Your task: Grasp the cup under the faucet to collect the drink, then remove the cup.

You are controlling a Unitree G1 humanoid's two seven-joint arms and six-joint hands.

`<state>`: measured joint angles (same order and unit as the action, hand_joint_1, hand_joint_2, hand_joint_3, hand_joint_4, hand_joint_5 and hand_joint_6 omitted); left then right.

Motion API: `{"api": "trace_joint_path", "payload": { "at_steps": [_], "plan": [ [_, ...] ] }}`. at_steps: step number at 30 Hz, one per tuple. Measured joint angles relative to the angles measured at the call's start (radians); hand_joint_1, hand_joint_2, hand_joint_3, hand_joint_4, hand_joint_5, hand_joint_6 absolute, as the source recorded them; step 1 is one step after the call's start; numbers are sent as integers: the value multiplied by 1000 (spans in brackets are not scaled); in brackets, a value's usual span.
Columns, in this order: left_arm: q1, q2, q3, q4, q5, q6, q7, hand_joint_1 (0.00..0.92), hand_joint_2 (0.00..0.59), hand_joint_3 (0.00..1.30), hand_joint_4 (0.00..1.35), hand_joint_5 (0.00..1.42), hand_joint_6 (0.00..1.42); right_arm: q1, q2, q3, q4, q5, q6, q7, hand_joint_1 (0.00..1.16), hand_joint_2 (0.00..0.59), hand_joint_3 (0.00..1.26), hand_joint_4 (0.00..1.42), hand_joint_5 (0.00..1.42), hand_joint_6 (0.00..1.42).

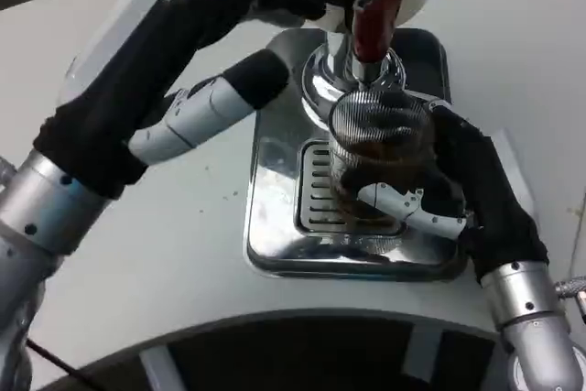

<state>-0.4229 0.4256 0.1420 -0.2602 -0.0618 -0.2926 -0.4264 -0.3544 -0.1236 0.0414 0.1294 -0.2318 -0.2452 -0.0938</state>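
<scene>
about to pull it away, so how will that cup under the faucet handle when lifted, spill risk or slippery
The cup looks clear and ribbed, so the right hand wrapped around it probably grips well. Dark drink shows inside, so it likely weighs more and could slosh if tilted. If glass, it may be fragile.

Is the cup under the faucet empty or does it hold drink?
It holds drink: dark brown liquid shows through the clear cup, which the right hand grips below the faucet. The exact fill level cannot be told.
</scene>
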Motion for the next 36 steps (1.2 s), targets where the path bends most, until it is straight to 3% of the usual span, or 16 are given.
{"api": "trace_joint_path", "payload": {
  "at_steps": [2,14,36],
  "plan": [
    [93,-13,4,-46,6,5,27,0,113,270,295,341,344,4,-2,-7,-4,0,0,-1,897,187,628,723,811,576],
    [340,-43,27,-140,45,9,94,0,116,285,307,343,344,22,-5,-22,-22,0,0,0,898,186,655,763,864,619],
    [450,-43,36,-148,114,7,116,0,122,286,308,331,334,76,-12,-52,-79,-1,-1,-2,905,171,726,841,966,784]
  ]
}}
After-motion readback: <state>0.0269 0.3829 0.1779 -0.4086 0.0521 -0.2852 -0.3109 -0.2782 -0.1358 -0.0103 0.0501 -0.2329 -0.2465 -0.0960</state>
